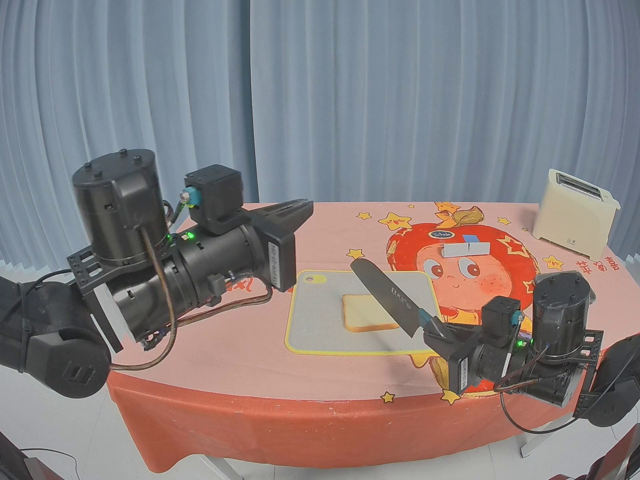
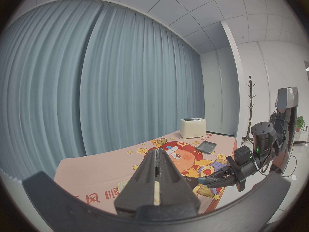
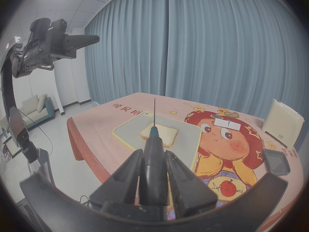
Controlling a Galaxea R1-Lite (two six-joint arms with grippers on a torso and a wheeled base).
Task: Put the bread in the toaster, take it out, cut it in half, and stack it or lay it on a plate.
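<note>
A table [image 1: 220, 361] draped in a salmon-pink cloth [image 1: 280, 428] printed with stars and an apple-faced cartoon girl stands before a blue-grey curtain [image 1: 400, 81]; white walls, a tiled ceiling, a coat stand [image 2: 250, 107] and a sofa [image 3: 33, 108] lie around it. Beyond the right gripper [image 1: 437, 331], at the table's far right corner, sits the cream toaster [image 1: 575, 213], slots up, with a dark tray [image 3: 276, 161] between it and that gripper, near the edge. A small white tag [image 1: 465, 249] lies on the cartoon forehead, past the gripper and just right of the blade's line. The right gripper is clamped on the handle of a knife [image 1: 385, 295], whose long axis runs away from the gripper, outward and toward the robot's left, blade on edge. Under the blade, the bread [image 1: 363, 313] lies flat mid-way on a grey, yellow-rimmed cutting board [image 1: 317, 318]; whether steel touches bread cannot be told. The left gripper [image 1: 300, 209] hangs high, well left of the knife tip, fingers pressed together on nothing
</note>
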